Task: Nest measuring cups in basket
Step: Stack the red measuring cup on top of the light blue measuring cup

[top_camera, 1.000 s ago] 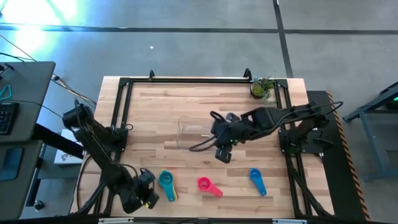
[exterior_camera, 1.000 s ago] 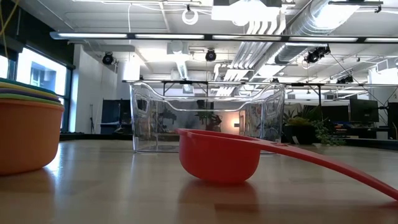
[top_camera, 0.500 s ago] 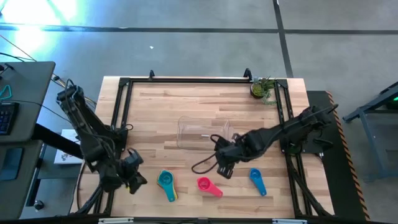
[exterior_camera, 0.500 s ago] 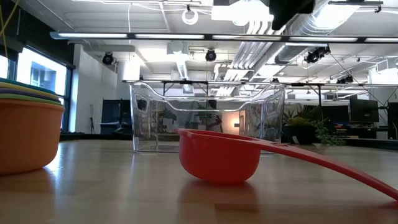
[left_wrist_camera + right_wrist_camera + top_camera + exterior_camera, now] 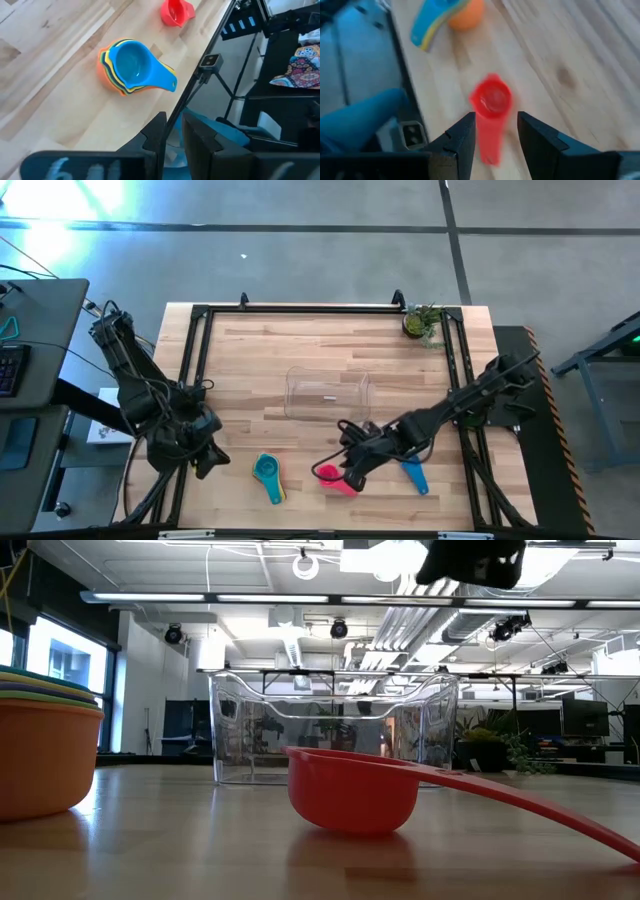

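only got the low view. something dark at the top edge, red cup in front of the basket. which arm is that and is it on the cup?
Observer: It's the right arm. Its gripper hangs over the red cup, fingers open with the handle well below them, not gripping.
Operator: where's left?
Observer: The left gripper is above the table's left part, holding nothing.
Operator: orange thing on my left?
Observer: A nested stack, teal cup on top, left of the red cup.
Operator: anything else loose?
Observer: One blue cup right of the red one; the basket holds no cups.
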